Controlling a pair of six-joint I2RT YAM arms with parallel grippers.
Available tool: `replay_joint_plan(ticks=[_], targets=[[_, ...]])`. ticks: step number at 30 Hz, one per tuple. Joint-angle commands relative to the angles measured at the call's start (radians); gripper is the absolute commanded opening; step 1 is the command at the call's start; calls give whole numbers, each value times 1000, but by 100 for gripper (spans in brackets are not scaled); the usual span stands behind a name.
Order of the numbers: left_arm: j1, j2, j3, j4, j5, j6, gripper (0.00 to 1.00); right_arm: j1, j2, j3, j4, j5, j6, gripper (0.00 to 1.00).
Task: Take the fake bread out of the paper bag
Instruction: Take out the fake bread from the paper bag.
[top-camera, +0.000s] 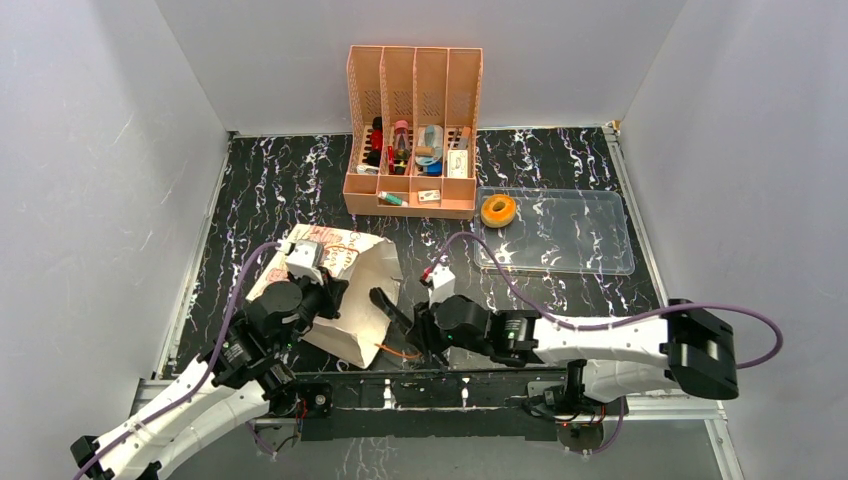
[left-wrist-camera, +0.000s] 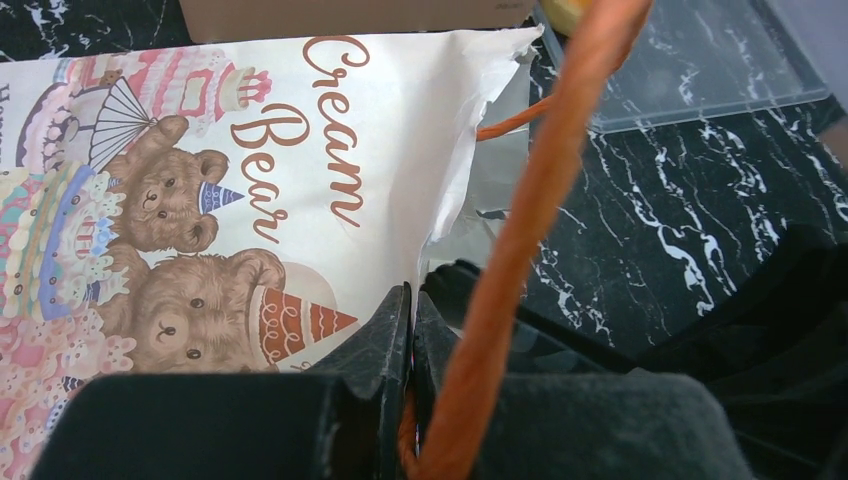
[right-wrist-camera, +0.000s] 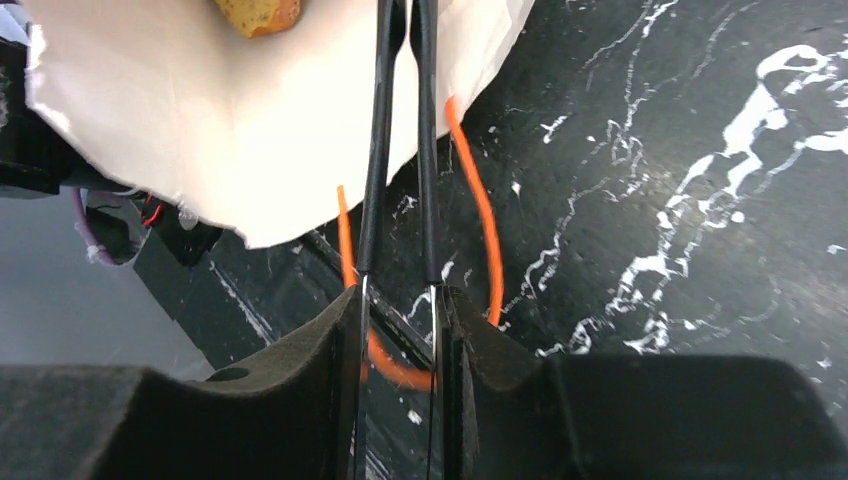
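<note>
Grey walls (top-camera: 100, 150) enclosed the black marbled table (top-camera: 560, 300). The left gripper (left-wrist-camera: 410, 330) pinched the paper bag's (top-camera: 365, 290) rim. The right gripper's (right-wrist-camera: 405, 40) jaws stood narrow, grip unclear.

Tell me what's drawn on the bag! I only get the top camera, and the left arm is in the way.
Observer: The left wrist camera shows the paper bag has teddy bears in party hats and the words Cream Bear.
Child: Is the left claw open?
Observer: No, the left gripper is shut, and the orange cord handle runs right beside its fingers.
Child: Any bread in there?
Observer: The right wrist camera shows a golden-brown piece of fake bread on the bag's paper, just beyond the right gripper.
</note>
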Motion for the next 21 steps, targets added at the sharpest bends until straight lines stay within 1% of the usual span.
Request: replay_joint_plan(ticks=[1, 4, 9, 11, 16, 21], targets=[[-1, -38, 11, 62, 87, 9, 0, 4, 100, 77, 179, -46, 28, 27], [-1, -28, 24, 56, 123, 10, 0, -5, 169, 106, 237, -51, 48, 28], [0, -2, 51, 40, 157, 14, 0, -55, 271, 182, 263, -114, 90, 31], [-1, 3, 56, 36, 169, 16, 0, -81, 293, 192, 285, -160, 118, 31], [-1, -18, 42, 43, 189, 3, 0, -165, 328, 153, 425, -298, 237, 34], [-1, -43, 34, 43, 192, -3, 0, -221, 373, 163, 490, -405, 305, 38]])
